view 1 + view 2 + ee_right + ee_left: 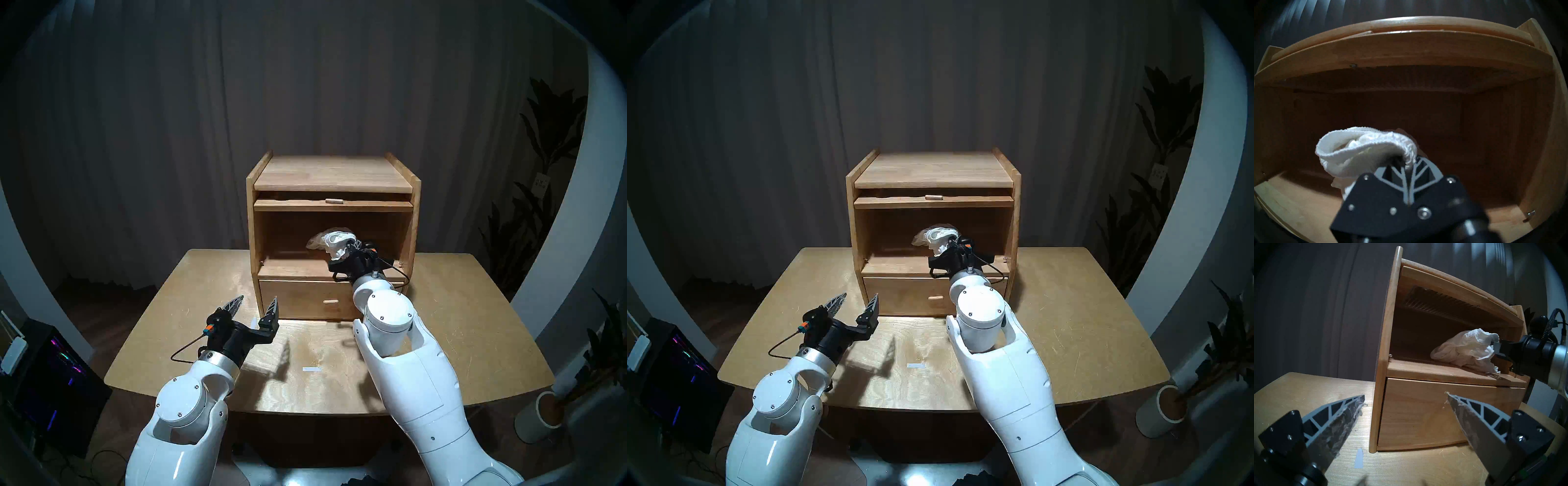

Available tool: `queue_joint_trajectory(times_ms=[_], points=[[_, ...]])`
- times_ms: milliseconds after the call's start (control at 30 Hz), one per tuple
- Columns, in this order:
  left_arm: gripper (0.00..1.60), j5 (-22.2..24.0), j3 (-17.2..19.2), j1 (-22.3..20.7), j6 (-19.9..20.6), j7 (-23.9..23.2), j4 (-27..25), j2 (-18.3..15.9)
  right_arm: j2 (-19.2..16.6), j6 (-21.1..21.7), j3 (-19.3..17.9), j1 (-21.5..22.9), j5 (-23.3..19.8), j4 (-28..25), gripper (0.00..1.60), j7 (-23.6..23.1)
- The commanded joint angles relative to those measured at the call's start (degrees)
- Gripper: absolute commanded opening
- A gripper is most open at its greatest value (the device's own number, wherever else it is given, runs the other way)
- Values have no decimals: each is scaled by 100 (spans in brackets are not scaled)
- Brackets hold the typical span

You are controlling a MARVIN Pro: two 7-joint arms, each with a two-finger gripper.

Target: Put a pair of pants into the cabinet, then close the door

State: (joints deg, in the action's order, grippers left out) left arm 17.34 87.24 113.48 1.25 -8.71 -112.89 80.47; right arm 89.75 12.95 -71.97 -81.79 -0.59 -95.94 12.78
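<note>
While pressed together on a fold of the pair of pants [1362, 152], the right gripper [1407, 171] sits at the mouth of the cabinet [252, 217], right of centre; bundle trails left and far from its tips, over the compartment floor, whether touching it I cannot tell. Door [334, 205]: raised flat under the cabinet top, knob facing near. Left gripper [255, 309]: spread, empty, near the cabinet's left front corner over the table [475, 322], probably the freer arm for the door

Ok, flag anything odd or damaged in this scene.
Both fingers of the open left gripper carry frayed, fuzzy pad linings with loose threads. Otherwise nothing stands out: the right gripper holds the white pants in the cabinet opening.
</note>
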Motion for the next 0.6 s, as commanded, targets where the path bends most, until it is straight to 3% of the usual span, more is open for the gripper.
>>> queue_joint_trajectory(times_ms=[0,533,567], points=[[160,18,-1,-32,-26,-20,-118,4,344,-100,53,627,309,242,0,-93],[160,18,0,-26,-27,-32,-133,4,543,-163,-96,1555,1056,1461,0,-386],[160,22,1,-25,-27,-34,-136,3,536,-189,-122,1576,1115,1523,52,-418]])
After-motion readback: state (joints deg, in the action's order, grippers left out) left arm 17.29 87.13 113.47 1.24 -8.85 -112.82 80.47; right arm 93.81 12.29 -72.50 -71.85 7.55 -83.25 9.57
